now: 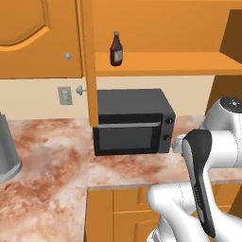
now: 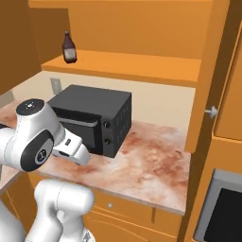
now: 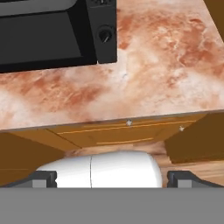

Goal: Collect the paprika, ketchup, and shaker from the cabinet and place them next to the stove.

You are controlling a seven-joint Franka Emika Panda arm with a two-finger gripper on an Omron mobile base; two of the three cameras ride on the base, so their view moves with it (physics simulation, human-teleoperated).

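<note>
The ketchup (image 1: 116, 48) stands upright on the inner shelf of the cabinet (image 1: 160, 62), near the shelf's left end and just right of the open door's edge; in the right base view the same bottle (image 2: 69, 47) sits at the far left of the shelf (image 2: 127, 64). It is well apart from the gripper (image 3: 112, 178), which hangs low in front of the counter (image 3: 153, 87) and looks down at its front edge and the drawer fronts below. The 2 fingertips (image 3: 43, 178) stand at opposite sides of the hand view's bottom, spread wide with nothing between them (the jaws are fully apart).

Counted: 1 ketchup bottle on the shelf, 1 black microwave (image 1: 132, 122) on the counter directly beneath it, with 2 round knobs on its right panel. 1 wall outlet (image 1: 64, 95) sits left of the microwave, and 1 grey pot (image 1: 7, 151) shows at the left edge of the counter. 1 round silver knob (image 1: 68, 56) is on the closed cabinet door.

The bottle carries a pale label, too small to read. No other writing is legible.
</note>
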